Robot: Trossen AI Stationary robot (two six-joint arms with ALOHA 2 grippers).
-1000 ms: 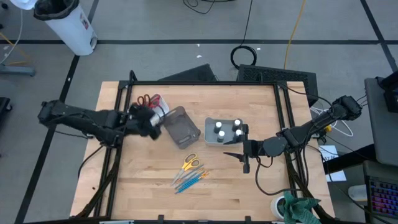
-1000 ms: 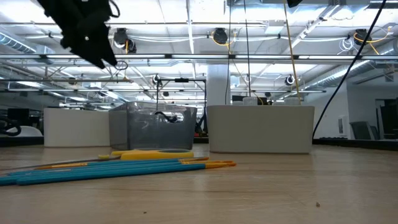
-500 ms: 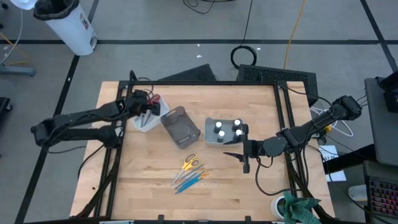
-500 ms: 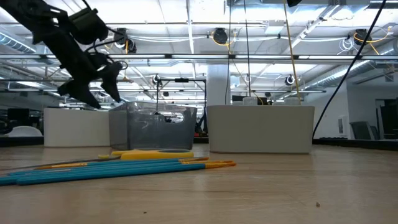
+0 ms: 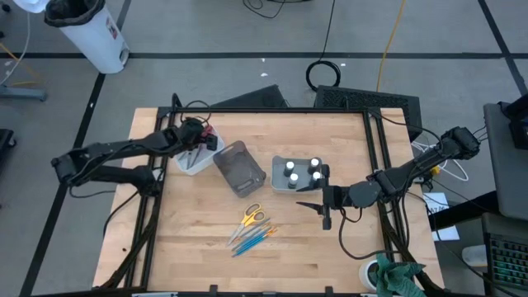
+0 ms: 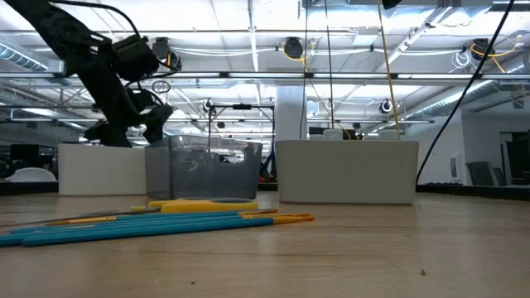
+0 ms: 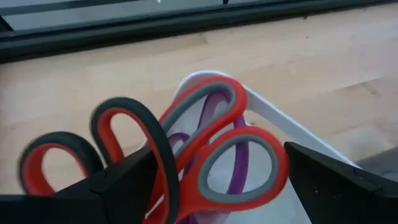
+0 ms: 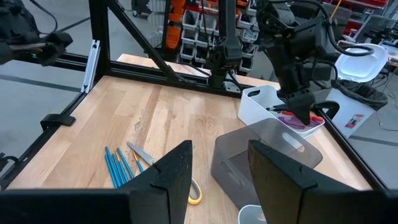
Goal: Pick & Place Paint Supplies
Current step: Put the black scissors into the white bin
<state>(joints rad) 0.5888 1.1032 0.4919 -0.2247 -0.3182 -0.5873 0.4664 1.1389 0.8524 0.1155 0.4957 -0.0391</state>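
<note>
My left gripper [image 5: 192,139] is open and hangs low over the white bin [image 5: 200,158] at the table's far left. Its fingers stand on either side of the red scissors' handles [image 7: 214,134], which stick up out of the bin, with purple scissors [image 7: 239,171] beneath. My right gripper [image 5: 316,206] waits open over the table's right half, near the grey tray [image 5: 280,183] holding four white-capped bottles [image 5: 302,172]. Yellow scissors [image 5: 252,216] and blue and orange brushes [image 5: 252,239] lie flat on the wood near the front. My left gripper comes at the red scissors' handle loops [image 7: 130,134] from above with its fingers spread wide. One finger [image 7: 118,190] stands in front of a black-lined loop, and I cannot tell whether it touches it.
A clear grey container [image 5: 240,168] stands upright between the white bin and the bottle tray. Black frame bars [image 5: 272,110] run along the table's far and side edges. Bare wood lies in front of the bin and around the brushes.
My left gripper has moved from above the clear container's left end toward the far edge and down, ending low over the white bin. In the last half second it has barely shifted. The right arm, brushes and yellow scissors have stayed put.
</note>
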